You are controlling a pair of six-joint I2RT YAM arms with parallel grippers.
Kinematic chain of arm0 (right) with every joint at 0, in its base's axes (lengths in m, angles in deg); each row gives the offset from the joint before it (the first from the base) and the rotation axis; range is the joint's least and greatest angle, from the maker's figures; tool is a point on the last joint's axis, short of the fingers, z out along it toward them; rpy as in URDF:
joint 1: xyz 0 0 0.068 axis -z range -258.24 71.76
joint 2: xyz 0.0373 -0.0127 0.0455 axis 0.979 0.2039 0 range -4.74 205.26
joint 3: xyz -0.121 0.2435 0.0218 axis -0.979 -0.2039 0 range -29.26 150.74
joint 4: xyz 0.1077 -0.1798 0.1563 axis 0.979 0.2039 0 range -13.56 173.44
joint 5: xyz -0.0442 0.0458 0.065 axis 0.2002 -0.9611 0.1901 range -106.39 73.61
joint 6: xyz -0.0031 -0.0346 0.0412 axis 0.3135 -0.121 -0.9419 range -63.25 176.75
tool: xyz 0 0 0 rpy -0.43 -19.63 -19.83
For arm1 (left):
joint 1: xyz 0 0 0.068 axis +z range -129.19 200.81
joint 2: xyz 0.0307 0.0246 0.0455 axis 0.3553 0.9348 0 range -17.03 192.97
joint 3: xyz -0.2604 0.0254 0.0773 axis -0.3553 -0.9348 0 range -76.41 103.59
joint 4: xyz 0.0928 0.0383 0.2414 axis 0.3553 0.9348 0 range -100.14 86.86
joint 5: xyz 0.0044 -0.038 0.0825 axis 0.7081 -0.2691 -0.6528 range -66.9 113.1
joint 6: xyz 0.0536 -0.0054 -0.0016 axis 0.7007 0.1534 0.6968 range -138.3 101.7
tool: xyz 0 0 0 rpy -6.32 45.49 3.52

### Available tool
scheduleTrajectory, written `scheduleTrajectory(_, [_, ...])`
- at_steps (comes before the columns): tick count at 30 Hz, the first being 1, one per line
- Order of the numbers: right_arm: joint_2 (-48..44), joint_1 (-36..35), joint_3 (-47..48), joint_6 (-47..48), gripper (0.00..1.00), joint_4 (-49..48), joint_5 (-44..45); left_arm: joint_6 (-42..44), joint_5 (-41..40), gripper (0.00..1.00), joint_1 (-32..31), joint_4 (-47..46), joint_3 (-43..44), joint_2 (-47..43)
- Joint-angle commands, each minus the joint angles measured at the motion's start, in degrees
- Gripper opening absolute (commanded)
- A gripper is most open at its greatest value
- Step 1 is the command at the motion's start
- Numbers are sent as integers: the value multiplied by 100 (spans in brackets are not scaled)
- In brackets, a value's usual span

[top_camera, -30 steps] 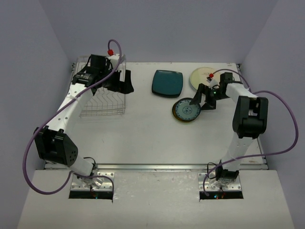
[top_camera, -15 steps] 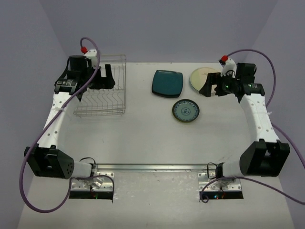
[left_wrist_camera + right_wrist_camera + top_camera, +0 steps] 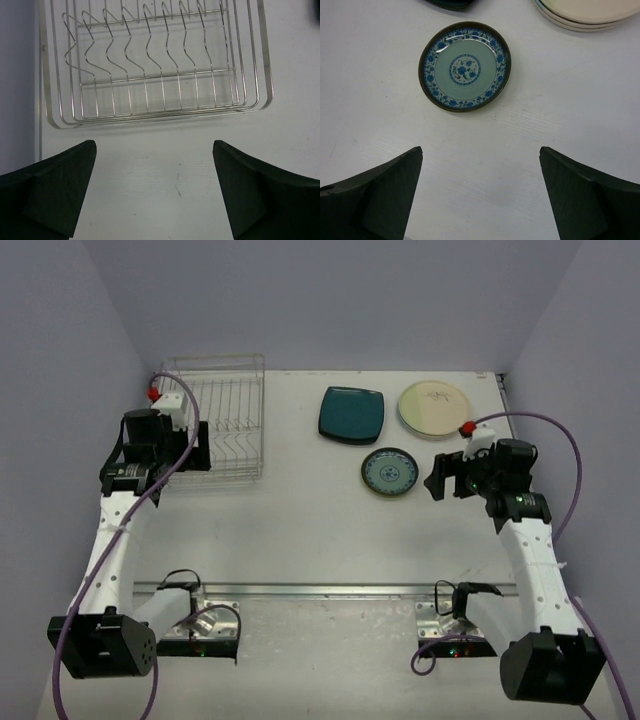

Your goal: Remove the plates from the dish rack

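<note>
The wire dish rack (image 3: pixel 215 420) stands at the far left and holds no plates; the left wrist view shows its bare slot wires (image 3: pixel 155 65). The dark teal rounded-square plate (image 3: pixel 351 414), the cream plates (image 3: pixel 431 407) stacked at the far right, and the small blue-green patterned plate (image 3: pixel 390 471) lie flat on the table. The patterned plate also shows in the right wrist view (image 3: pixel 465 66), with the cream stack's edge (image 3: pixel 585 12) beyond it. My left gripper (image 3: pixel 197 447) is open and empty beside the rack's near left part. My right gripper (image 3: pixel 437 475) is open and empty, just right of the patterned plate.
White table (image 3: pixel 300 530) with grey-violet walls at the left, back and right. A metal rail (image 3: pixel 320 589) runs along the near edge by the arm bases. Purple cables loop from both arms.
Both arms have drawn back toward the near side. The left gripper left the rack's right side. The right gripper moved from the cream plates to beside the patterned plate, which it let go a second ago.
</note>
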Motion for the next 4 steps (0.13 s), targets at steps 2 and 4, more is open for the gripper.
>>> scheduleTrajectory(2, [-277, -29, -304, 15, 99, -457, 185, 278, -108, 100, -11, -615, -131, -213])
scheduleTrajectory(4, [-339, -22, -311, 15, 99, -491, 224, 327, -53, 100, -11, -684, -186, -288])
